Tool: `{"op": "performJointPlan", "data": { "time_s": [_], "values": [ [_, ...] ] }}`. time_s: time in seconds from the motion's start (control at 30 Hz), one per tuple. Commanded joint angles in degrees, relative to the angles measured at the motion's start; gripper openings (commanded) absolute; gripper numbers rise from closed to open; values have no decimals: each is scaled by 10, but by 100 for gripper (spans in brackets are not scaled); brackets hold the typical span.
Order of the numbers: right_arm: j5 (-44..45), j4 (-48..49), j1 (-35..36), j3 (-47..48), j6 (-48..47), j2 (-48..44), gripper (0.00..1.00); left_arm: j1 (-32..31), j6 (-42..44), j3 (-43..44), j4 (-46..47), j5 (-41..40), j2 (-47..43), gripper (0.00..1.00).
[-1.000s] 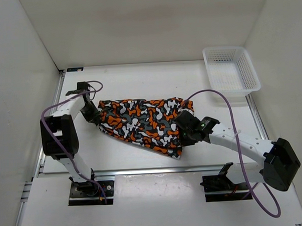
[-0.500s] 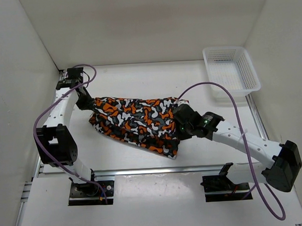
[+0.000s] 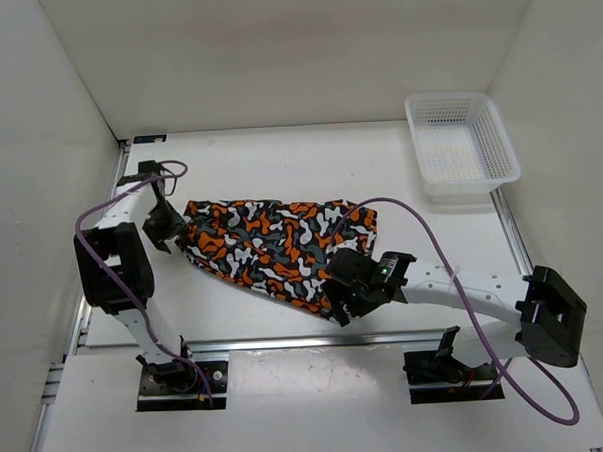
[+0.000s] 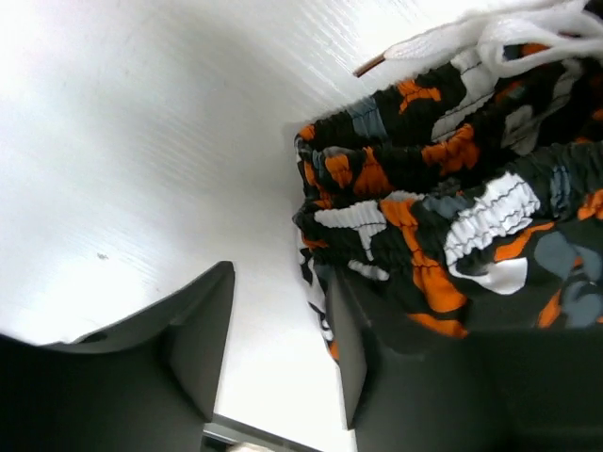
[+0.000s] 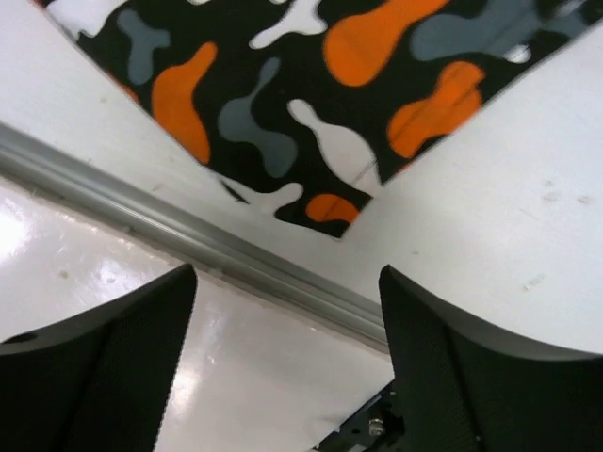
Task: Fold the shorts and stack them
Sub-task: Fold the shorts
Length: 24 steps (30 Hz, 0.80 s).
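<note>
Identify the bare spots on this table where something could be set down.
Bare table runs behind the shorts to the back wall, and between shorts and basket. Crowded at the shorts' ends, by the left gripper and right gripper.

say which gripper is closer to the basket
Right. The right gripper is left of the basket at the shorts' near corner; the left gripper is at their left end.

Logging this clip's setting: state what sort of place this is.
Probably a robotics lab test cell: a white table boxed in by plain white panels, a white-and-black left arm and right arm mounted at its near edge, and orange-black camouflage fabric shorts and a white plastic mesh basket on it.
</note>
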Motion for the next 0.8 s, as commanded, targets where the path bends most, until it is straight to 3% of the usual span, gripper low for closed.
{"op": "performJointPlan", "data": {
  "time_s": [0.0, 0.1, 0.13, 0.2, 0.23, 0.27, 0.3, 0.33, 0.53, 0.77],
  "values": [
    [62, -35, 2, 41, -10, -25, 86, 2, -4, 13, 5, -6, -48, 59],
    [110, -65, -3, 82, -10, -32, 86, 2, -4, 39, -17, -6, -88, 59],
    [115, -71, -3, 106, 1, -32, 83, -4, -4, 44, -17, -12, -98, 54],
    [115, -71, -3, 122, 14, -32, 56, -18, -4, 50, -17, -12, -114, 39],
    [115, -57, -3, 122, 28, -20, 44, -26, -4, 50, -10, -2, -114, 25],
    [104, -48, -9, 122, 35, -13, 23, -27, -4, 57, -10, -2, -102, 18],
    [94, -40, -14, 127, 43, -2, 16, -34, 1, 62, -10, 3, -92, 11],
    [82, -20, -14, 127, 57, 21, 10, -34, 1, 63, -10, 3, -83, 11],
    [-6, 78, -19, 98, 100, 126, 6, -46, 7, 52, 23, 15, 9, 11],
    [-27, 109, -51, 98, 94, 224, 3, -41, -11, 58, 29, -2, 85, 11]
  ]
}}
